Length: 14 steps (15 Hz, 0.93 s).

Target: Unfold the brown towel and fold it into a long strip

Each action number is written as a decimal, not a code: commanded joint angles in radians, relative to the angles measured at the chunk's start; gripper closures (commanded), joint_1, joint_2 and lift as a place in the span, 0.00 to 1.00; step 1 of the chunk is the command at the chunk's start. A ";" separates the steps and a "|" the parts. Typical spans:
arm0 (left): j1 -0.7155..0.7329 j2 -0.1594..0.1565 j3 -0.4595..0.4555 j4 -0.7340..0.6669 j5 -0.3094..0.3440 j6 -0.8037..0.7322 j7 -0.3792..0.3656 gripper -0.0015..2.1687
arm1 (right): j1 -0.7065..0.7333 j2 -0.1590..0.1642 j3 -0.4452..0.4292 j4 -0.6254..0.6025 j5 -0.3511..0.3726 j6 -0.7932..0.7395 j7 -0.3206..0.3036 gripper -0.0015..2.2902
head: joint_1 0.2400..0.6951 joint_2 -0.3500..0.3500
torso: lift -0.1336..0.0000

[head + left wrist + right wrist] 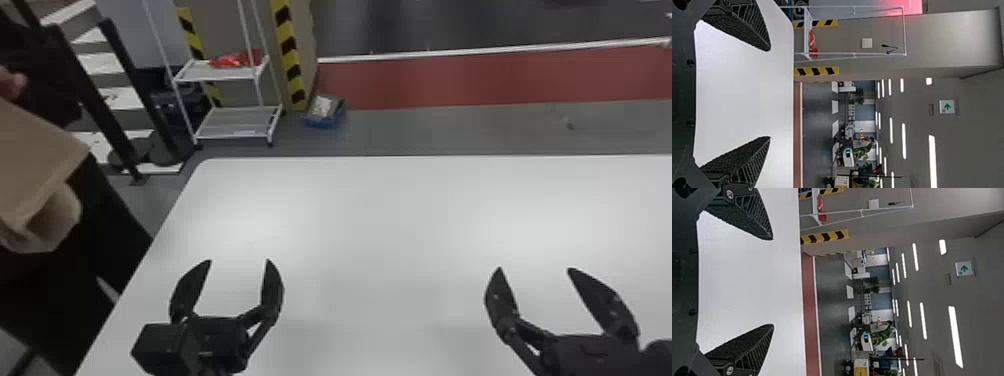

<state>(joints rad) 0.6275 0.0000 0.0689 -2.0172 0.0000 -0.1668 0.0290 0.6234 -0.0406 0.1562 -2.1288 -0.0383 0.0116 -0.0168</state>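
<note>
My left gripper (240, 260) stands open above the left part of the white table (380, 215), nothing between its fingers. Over the table's right part, my right gripper (534, 268) is open and holds nothing. At the head view's left edge, a person's hand is beside a light brown, folded-looking thing (40, 155) off the table's left side; it may be the brown towel, but I cannot tell for sure. The left wrist view has the left gripper (770, 94) with fingers wide apart, and the right wrist view has the right gripper (773, 282) spread likewise.
The table's left edge runs close by the left arm. Beyond its far edge stand a white wire shelf (235, 122) with a red item on it and a small blue box (325, 112) on the floor. Black posts (135, 90) rise at the far left.
</note>
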 commanded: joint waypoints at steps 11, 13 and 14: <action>-0.005 -0.003 0.000 0.008 0.000 0.000 0.000 0.03 | -0.011 -0.004 0.003 0.004 0.000 0.012 0.000 0.04 | 1.00 0.74 | 0.08; -0.008 -0.003 0.000 0.011 0.000 0.000 0.002 0.03 | -0.013 -0.002 0.005 0.004 0.000 0.015 0.000 0.04 | 1.00 0.74 | 0.08; -0.011 -0.003 0.000 0.014 0.000 0.000 0.002 0.03 | -0.013 -0.002 0.005 0.004 0.000 0.015 0.000 0.04 | 1.00 0.75 | 0.08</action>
<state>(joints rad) 0.6201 0.0000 0.0689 -2.0065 0.0000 -0.1663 0.0304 0.6108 -0.0436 0.1602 -2.1240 -0.0383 0.0247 -0.0169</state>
